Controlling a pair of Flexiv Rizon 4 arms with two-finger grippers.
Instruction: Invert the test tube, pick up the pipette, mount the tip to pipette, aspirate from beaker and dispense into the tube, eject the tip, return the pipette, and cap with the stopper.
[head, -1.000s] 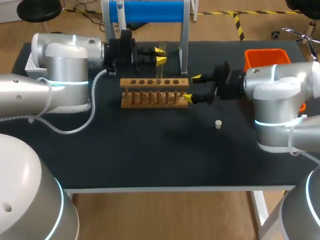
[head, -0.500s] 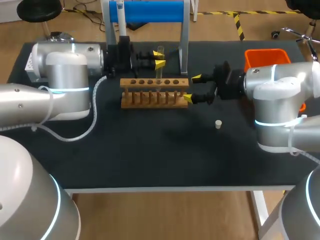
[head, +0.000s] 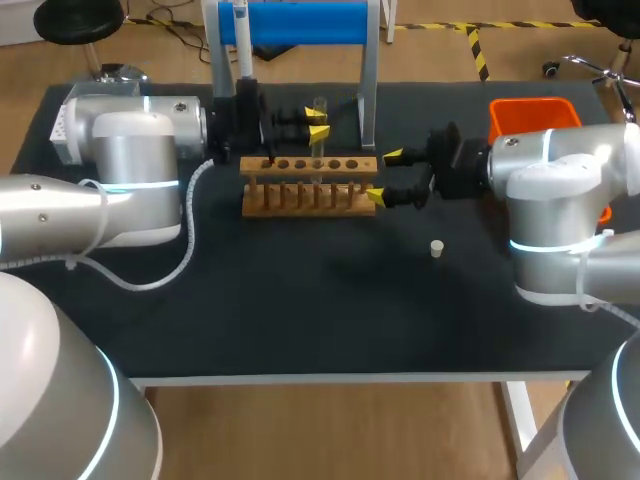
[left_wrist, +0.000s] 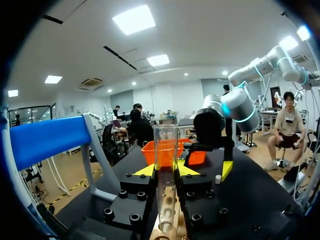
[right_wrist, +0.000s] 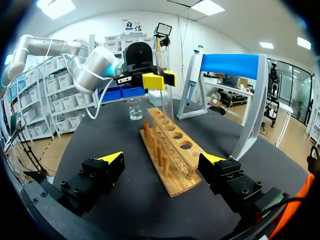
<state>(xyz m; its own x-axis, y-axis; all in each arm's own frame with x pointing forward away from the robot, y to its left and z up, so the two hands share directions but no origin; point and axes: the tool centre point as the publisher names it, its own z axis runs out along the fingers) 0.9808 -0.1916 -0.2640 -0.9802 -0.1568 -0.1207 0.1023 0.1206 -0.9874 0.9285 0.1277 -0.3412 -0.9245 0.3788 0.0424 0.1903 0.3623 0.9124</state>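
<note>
Glass test tube (head: 318, 146) stands upright, clamped between the left gripper's (head: 319, 116) yellow tips over the wooden rack (head: 308, 185); the right gripper (head: 385, 176) sits spread wide at the rack's end

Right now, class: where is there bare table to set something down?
Bare: the table in front of the rack, left of the stopper. Crowded: around the rack: left gripper holding the test tube, right gripper open at its end.

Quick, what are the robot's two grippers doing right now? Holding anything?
Left gripper: closed on the test tube.
Right gripper: open, holding nothing.
</note>
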